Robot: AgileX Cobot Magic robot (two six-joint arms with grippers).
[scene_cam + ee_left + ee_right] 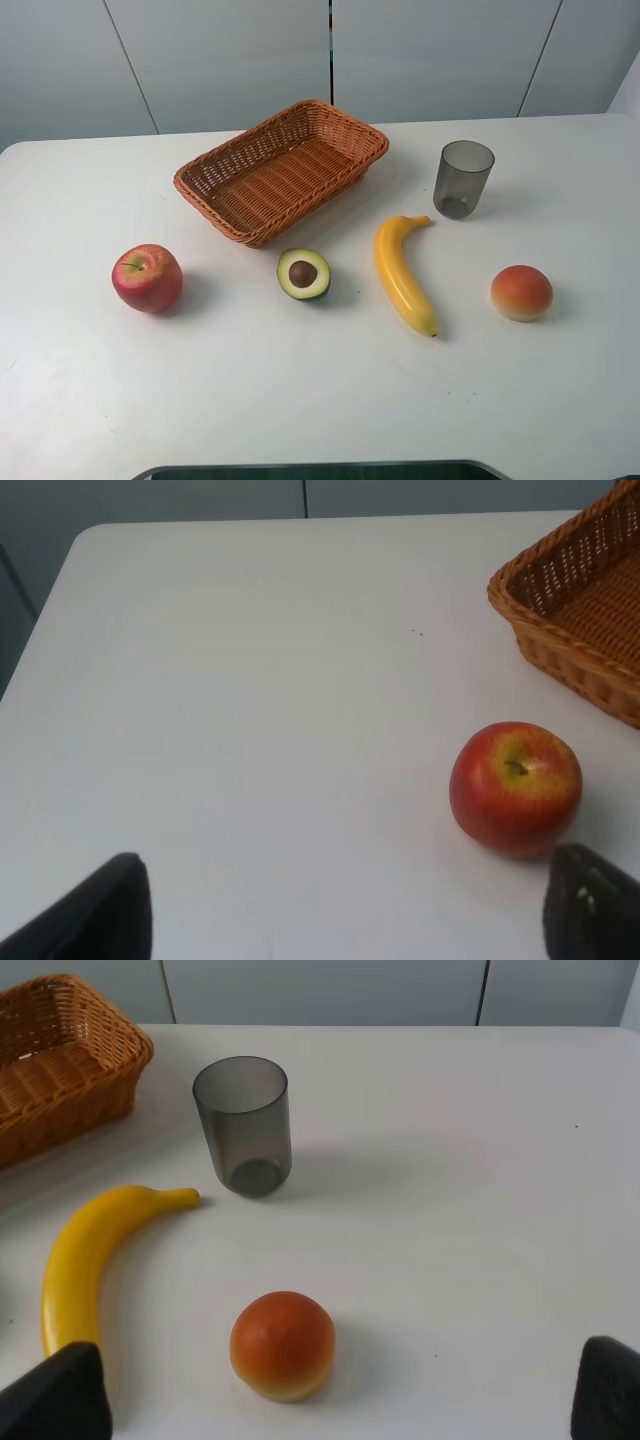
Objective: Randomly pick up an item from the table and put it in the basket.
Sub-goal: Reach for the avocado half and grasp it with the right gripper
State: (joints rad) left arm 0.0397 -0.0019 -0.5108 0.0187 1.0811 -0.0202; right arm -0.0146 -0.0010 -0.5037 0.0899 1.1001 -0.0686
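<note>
The halved avocado (pixel 303 273) lies cut face up with its brown pit showing, mid-table on the white table (pixel 300 400), just in front of the basket. The orange-brown wicker basket (pixel 285 175) stands empty at the back centre; it also shows in the left wrist view (pixel 580 610) and the right wrist view (pixel 60 1050). Neither arm shows in the exterior view. My left gripper (pixel 345 920) is open and empty, well above the table near the red apple. My right gripper (pixel 330 1400) is open and empty, near the peach-like fruit. The avocado is out of both wrist views.
A red apple (pixel 147 277) (pixel 516 787) lies front left. A yellow banana (pixel 402 272) (pixel 85 1250) lies right of the avocado. An orange-red peach-like fruit (pixel 521 292) (pixel 282 1345) lies at the right. A grey translucent cup (pixel 463 178) (pixel 243 1125) stands right of the basket.
</note>
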